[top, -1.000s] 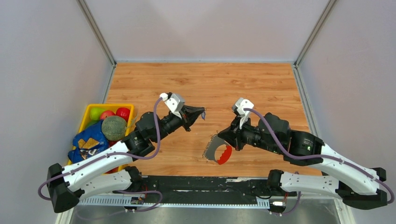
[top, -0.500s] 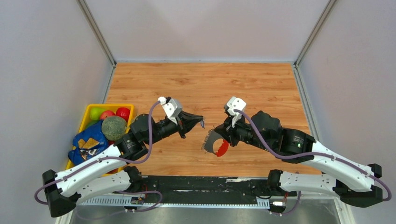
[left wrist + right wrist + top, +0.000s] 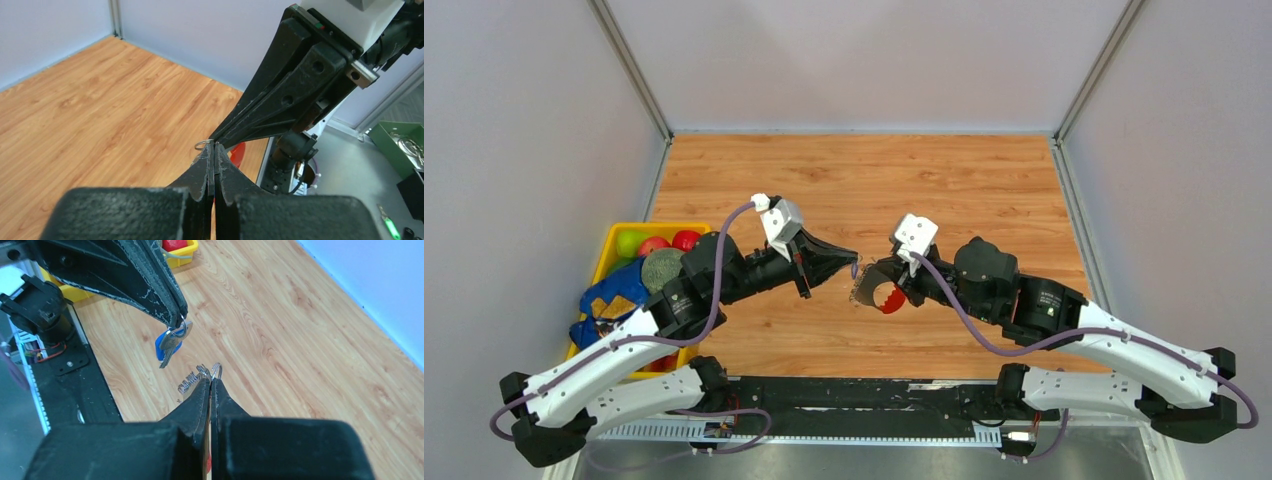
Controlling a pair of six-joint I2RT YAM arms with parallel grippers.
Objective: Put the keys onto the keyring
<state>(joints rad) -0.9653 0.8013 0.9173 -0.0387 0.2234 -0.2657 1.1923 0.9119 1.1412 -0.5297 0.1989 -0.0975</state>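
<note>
Fingers of the right gripper (image 3: 210,381) are pressed together on the keyring (image 3: 882,297), whose red loop is hung beneath them over the table (image 3: 864,170). Just beyond, the keys (image 3: 169,344), with their blue tag, are pinched by the left gripper (image 3: 180,322), tip close to tip.

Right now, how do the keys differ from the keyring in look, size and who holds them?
Colour: the keys are silvery with a blue tag; the keyring is a red loop with a grey glittery piece. Size: the keys are much smaller than the keyring. Hold: the keys hang from the left gripper; the keyring sits in the right gripper. Shared: both are pinched in shut fingers, tip near tip.
</note>
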